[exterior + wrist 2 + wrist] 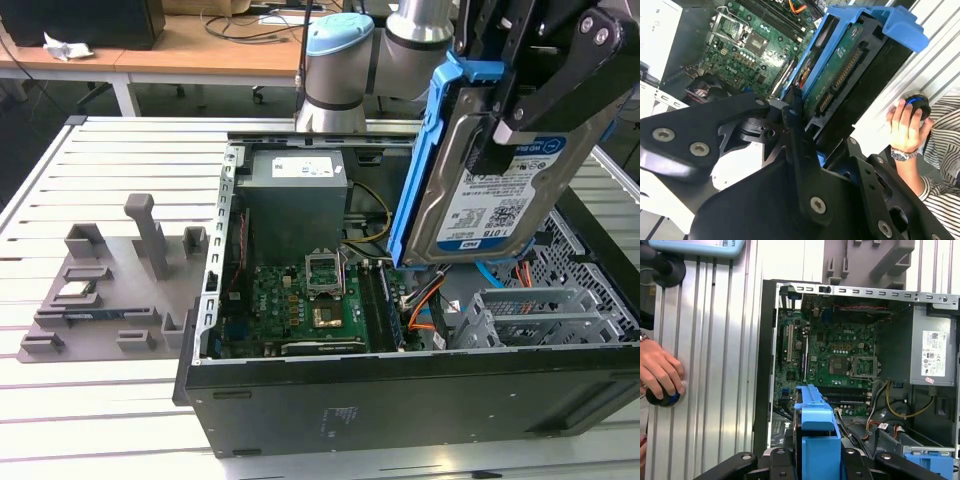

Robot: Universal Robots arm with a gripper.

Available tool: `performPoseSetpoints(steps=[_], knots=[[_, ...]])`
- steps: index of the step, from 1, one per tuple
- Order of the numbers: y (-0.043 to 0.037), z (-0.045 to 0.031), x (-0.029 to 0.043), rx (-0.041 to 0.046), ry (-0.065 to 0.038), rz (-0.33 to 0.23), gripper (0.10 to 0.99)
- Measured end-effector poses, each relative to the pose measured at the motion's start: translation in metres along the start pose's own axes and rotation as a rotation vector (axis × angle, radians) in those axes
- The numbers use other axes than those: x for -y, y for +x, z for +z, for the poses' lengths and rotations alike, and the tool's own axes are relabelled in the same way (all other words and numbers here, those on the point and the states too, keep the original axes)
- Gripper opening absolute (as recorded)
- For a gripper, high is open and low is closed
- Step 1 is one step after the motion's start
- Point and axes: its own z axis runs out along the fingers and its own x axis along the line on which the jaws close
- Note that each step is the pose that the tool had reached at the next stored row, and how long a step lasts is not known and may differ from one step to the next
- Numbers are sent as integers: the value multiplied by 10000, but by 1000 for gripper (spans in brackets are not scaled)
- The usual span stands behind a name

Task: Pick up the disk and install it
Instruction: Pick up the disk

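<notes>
The disk (480, 215), a silver drive with a white and blue label in a blue plastic bracket (425, 150), hangs on edge and tilted above the open computer case (400, 400), on the exterior view's right. My gripper (515, 135) is shut on it from above, black fingers (560, 85) clamped across its upper part. In the second wrist view the disk's green circuit side (840, 65) runs away from the fingers (795, 135). The first wrist view has the blue bracket (815, 430) over the case's inside.
Inside the case lie the green motherboard (300, 300), a grey power supply box (295, 190), orange cables and a metal drive cage (540, 310). A grey fixture (110, 290) with small parts lies at the exterior view's left. A person's hand (660, 370) rests on a knob beside the case.
</notes>
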Motion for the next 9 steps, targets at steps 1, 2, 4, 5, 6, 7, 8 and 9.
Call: performPoseSetpoints(steps=[1,2,4,5,6,7,8,9], knots=[[0,5,1,3,1,162,365],[0,8,1,6,4,296,365],[2,12,24,-7,8,546,365],[4,12,56,-4,8,565,365],[7,10,120,-5,4,570,365],[10,9,177,-5,1,571,365],[12,8,220,-4,-3,572,365],[14,7,254,-4,-5,572,365]])
